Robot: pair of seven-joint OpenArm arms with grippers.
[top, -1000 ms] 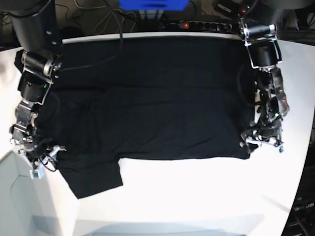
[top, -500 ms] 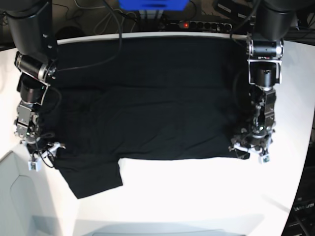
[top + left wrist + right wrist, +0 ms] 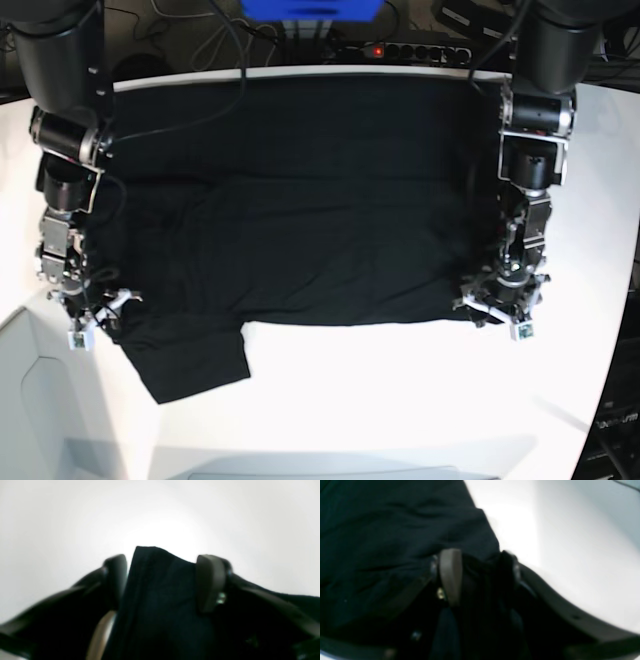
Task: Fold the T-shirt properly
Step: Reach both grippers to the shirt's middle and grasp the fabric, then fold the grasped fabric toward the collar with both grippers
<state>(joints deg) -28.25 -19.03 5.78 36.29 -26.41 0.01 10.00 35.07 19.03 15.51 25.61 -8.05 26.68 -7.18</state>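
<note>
In the left wrist view, the left gripper (image 3: 161, 580) is closing its still open fingers on the edge of the black T-shirt (image 3: 160, 610), white table (image 3: 160, 512) beyond. In the right wrist view, the right gripper (image 3: 480, 577) is likewise closing on bunched cloth of the T-shirt (image 3: 382, 542) at its edge. In the base view, the T-shirt (image 3: 300, 220) lies spread across the table (image 3: 400, 400); compared with half a second ago, the left gripper (image 3: 497, 308) has edged slightly inward along the hem, and the right gripper (image 3: 95, 315) has shifted inward slightly at the sleeve.
</note>
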